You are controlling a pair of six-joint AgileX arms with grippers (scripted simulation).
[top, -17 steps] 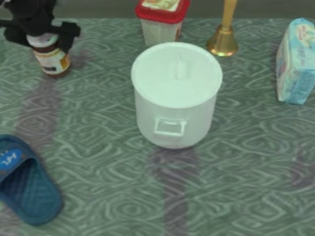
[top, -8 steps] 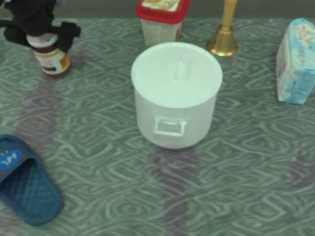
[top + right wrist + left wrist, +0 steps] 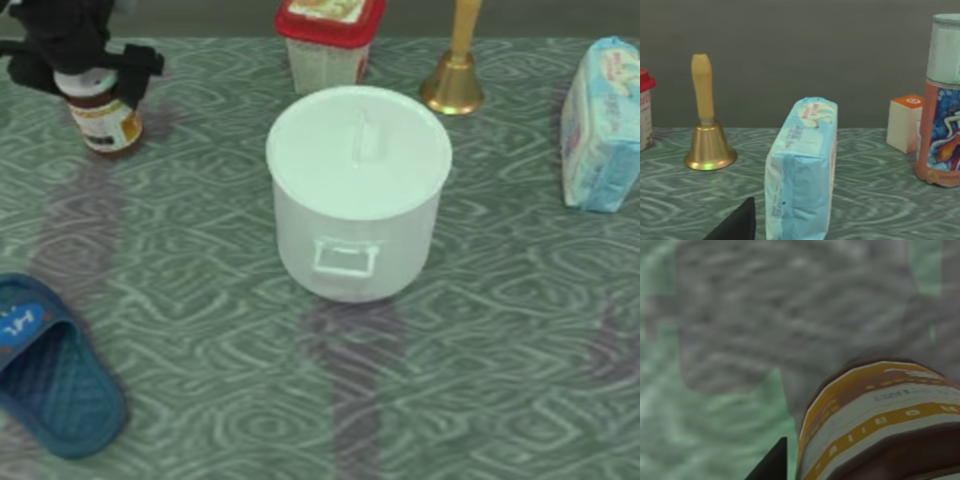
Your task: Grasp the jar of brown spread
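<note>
The jar of brown spread [image 3: 107, 122] is at the table's far left, a small jar with a white lid and a white-and-orange label. My left gripper [image 3: 85, 68] comes down on it from above and is shut on its lid end, dark bars showing on both sides. The left wrist view has the jar's label [image 3: 880, 415] close up, with a dark fingertip [image 3: 772, 465] against its side and its shadow on the cloth below. My right gripper [image 3: 735, 227] is out of the top view, and only a dark corner of it shows in its wrist view.
A large white lidded pot [image 3: 358, 190] fills the middle. Behind it are a red-lidded tub [image 3: 330, 40] and a brass bell [image 3: 455, 75]. A blue tissue pack [image 3: 600, 125] lies at the right edge, a blue slipper [image 3: 50, 365] at the front left. An orange-topped box [image 3: 905, 122] and a can [image 3: 942, 100] stand beyond the pack.
The jar is in the same place in the top view, together with my left gripper. Nothing has moved.
</note>
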